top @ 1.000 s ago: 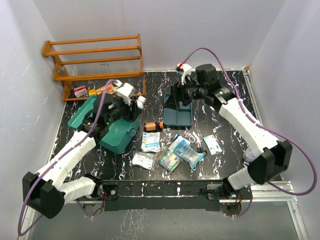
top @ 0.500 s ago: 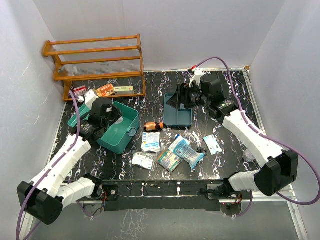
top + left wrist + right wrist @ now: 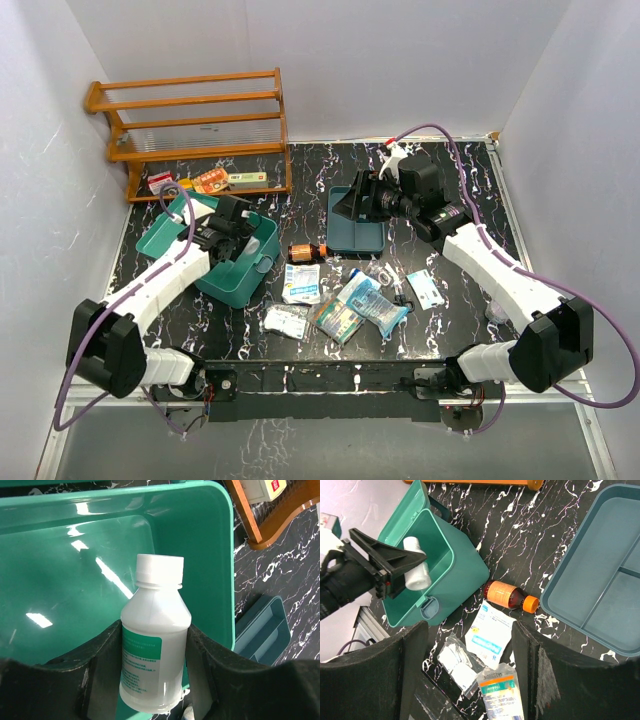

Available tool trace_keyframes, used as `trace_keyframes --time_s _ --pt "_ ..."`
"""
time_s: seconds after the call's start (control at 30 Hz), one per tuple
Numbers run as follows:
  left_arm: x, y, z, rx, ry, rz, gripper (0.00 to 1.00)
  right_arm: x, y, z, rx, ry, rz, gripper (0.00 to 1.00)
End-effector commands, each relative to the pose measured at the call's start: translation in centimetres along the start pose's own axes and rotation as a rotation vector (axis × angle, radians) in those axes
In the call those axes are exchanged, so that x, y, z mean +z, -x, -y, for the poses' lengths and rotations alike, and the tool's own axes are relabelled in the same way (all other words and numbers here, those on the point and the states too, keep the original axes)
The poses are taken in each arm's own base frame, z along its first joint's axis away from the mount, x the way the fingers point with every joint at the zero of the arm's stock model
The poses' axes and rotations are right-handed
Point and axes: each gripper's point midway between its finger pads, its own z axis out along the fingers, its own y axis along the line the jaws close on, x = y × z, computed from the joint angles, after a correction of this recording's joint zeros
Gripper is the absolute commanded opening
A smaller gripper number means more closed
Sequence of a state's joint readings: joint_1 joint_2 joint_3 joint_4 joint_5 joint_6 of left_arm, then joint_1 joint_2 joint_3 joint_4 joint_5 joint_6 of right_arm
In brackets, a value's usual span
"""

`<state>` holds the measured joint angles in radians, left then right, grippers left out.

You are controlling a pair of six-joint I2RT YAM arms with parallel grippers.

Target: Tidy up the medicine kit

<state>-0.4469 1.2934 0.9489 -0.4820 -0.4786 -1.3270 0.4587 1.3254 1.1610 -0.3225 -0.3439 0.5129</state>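
One white bottle (image 3: 150,650), pinched in the left pincer (image 3: 155,629), has swung over the medicine kit (image 3: 210,555); right pincer (image 3: 470,625) spread.

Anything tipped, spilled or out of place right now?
No spill shows. The amber bottle lies on its side on the table between the medicine kit and the divided tray, orange cap toward the tray. Loose packets lie scattered nearby.

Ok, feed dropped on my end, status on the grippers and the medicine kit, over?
Left gripper shut on white plastic bottle with green label, over the open teal-green plastic case. Right gripper open, empty. Nothing blocking the case.
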Motion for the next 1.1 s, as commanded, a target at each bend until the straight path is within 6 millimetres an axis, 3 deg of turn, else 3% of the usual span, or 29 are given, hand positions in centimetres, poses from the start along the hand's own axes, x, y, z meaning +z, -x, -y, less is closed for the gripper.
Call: trace_keyframes --time_s 0.0,0.17,0.37,0.5,0.77,1.07 --pt "0.8 0.3 1.9 -0.083 -0.039 0.023 0.31 -0.5 1.6 -0.9 -0.003 0.022 0.071 0.65" --pt "2.8 -0.7 1.2 -0.069 0.020 0.024 0.34 -0.1 1.5 -0.7 0.005 0.013 0.050 0.65" --pt "4.5 -1.6 1.8 -0.023 0.008 0.014 0.35 1.3 0.9 -0.6 0.034 0.021 0.002 0.65" --pt "4.8 -2.1 1.9 -0.002 -0.003 -0.004 0.36 2.2 0.8 -0.9 0.052 0.035 -0.020 0.65" --pt "4.8 -2.1 1.1 0.006 -0.006 0.003 0.52 4.1 0.6 -2.4 0.011 0.085 -0.064 0.66" --pt "5.3 -2.0 0.5 0.037 -0.041 0.000 0.55 5.8 0.6 -2.6 0.023 0.086 -0.070 0.66"
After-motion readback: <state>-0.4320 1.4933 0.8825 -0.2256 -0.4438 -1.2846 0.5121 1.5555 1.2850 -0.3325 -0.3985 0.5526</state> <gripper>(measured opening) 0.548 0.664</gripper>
